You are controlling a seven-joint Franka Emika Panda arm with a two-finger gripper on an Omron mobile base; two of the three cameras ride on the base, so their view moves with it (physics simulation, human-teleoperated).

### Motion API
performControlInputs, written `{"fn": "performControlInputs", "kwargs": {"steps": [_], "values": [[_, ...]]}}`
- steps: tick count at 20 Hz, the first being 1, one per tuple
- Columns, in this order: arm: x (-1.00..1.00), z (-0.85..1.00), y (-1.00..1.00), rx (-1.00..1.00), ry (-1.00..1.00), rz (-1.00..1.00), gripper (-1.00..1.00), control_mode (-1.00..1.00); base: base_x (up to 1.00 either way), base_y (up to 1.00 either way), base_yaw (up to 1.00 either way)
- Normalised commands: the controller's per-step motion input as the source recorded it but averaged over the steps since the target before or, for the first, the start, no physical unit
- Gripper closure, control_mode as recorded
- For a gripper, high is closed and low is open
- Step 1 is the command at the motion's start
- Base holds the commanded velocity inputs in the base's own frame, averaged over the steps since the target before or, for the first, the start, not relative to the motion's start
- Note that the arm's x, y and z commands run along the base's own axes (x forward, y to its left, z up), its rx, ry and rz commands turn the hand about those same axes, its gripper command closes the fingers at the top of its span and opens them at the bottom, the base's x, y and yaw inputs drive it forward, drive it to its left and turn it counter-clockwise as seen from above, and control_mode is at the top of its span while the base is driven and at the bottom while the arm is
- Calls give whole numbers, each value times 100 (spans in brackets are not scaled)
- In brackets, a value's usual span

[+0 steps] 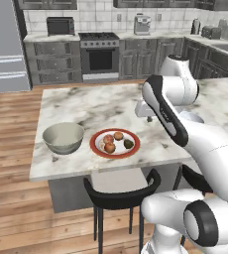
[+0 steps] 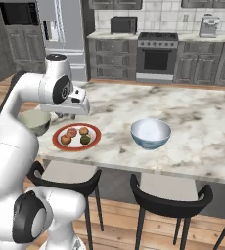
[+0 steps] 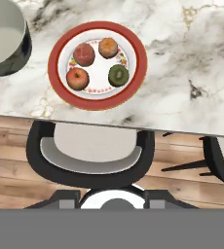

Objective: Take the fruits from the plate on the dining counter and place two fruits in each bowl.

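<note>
While the arm's own links block much of the left base view, you can still make out the hand hanging above the table (image 1: 76, 104), just behind the plate (image 1: 115, 143). The fingers (image 2: 64, 115) are mostly tucked under the hand in the right base view, and at the bottom of the hand view only blurry dark stubs show, so you cannot tell how far apart they stand.

The grey bowl (image 3: 4, 41) is cut off at the top left of the hand view, and a blue-rimmed bowl (image 2: 150, 133) shows only as a sliver at that view's right edge. From the right base view the arm hides part of the grey bowl.

Count four fruits (image 3: 98, 63) on the plate: two reddish ones, one orange-brown, one dark green. They sit apart from each other on the white centre. You have two bowls, one either side of the plate, both standing on the table and neither touching the plate. Two dark stools (image 2: 168, 195) stand along the near edge.

The arm rises from the base, bends sharply at the elbow, and points the hand downward over the plate's area.
</note>
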Motion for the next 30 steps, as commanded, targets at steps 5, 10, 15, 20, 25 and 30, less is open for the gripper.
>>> {"fn": "performControlInputs", "kwargs": {"steps": [5,10,15,20,25,30], "values": [[40,-37,0,0,1,0,-100,-100,0,0,0],[80,-49,4,0,2,0,-100,-100,0,0,0],[74,-55,24,0,1,0,-100,-100,0,0,0],[81,-61,5,0,1,0,-100,-100,0,0,0],[66,-60,0,0,0,1,-100,-100,0,0,0],[34,-54,0,0,0,0,-100,-100,0,0,0]]}}
